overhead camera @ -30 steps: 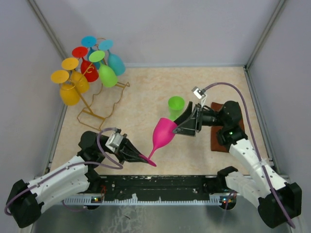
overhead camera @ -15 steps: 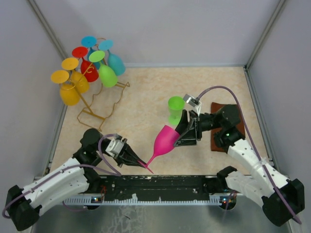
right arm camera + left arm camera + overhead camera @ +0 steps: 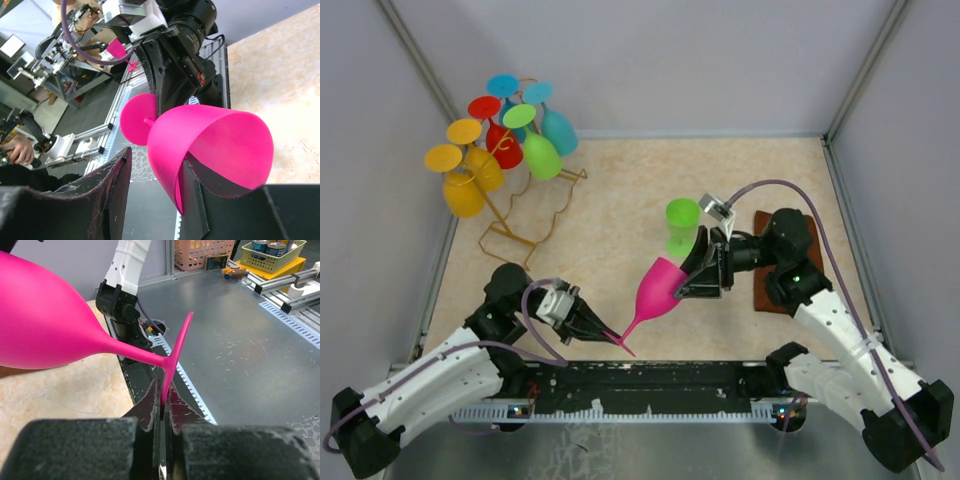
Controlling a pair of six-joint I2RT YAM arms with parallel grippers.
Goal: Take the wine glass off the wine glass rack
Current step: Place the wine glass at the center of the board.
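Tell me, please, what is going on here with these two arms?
The left gripper pinches the foot of a pink wine glass, held tilted above the table, away from the wine glass rack. The right gripper straddles the bowl's rim, one finger inside, not yet clamped. Other coloured glasses hang on the rack.

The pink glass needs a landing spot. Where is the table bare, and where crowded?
Bare: the table behind the green glass, and the middle strip between the wine glass rack and the pink glass. Crowded: the rack's corner and around the brown mat.
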